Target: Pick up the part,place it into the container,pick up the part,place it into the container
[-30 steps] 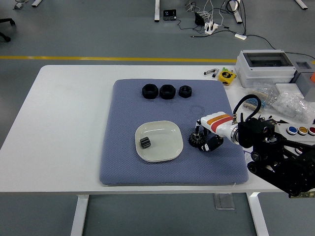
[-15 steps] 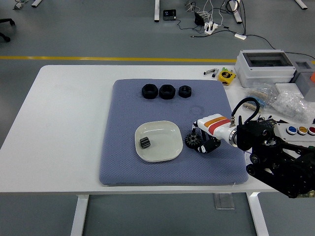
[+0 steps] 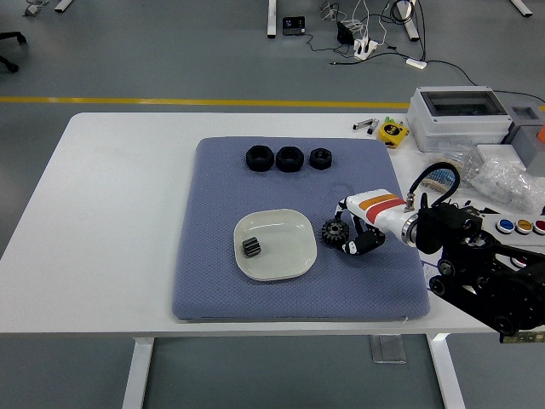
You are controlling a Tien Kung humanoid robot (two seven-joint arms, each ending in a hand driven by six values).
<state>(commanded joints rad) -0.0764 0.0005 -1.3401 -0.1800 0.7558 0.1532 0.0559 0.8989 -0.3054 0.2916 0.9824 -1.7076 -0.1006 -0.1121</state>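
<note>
A black toothed gear (image 3: pixel 333 232) is in the fingers of my right hand (image 3: pixel 351 237), just right of the white plate (image 3: pixel 285 228) and slightly above the blue mat (image 3: pixel 213 281). The hand is white with orange stripes and comes in from the right. A smaller black gear (image 3: pixel 249 247) lies in the plate at its left side. Three black nut-like parts (image 3: pixel 259 158), (image 3: pixel 289 158), (image 3: pixel 320 158) sit in a row at the back of the mat. My left arm is out of view.
At the table's right side stand a grey box with a clear lid (image 3: pixel 458 115), a yellow tape measure (image 3: pixel 392 131), plastic bags (image 3: pixel 509 182) and a panel with coloured buttons (image 3: pixel 521 226). Cables lie on the floor beyond the table.
My right hand has shifted left towards the plate and then lifted a little, carrying the large gear with it. The plate and the small gear have not moved.
</note>
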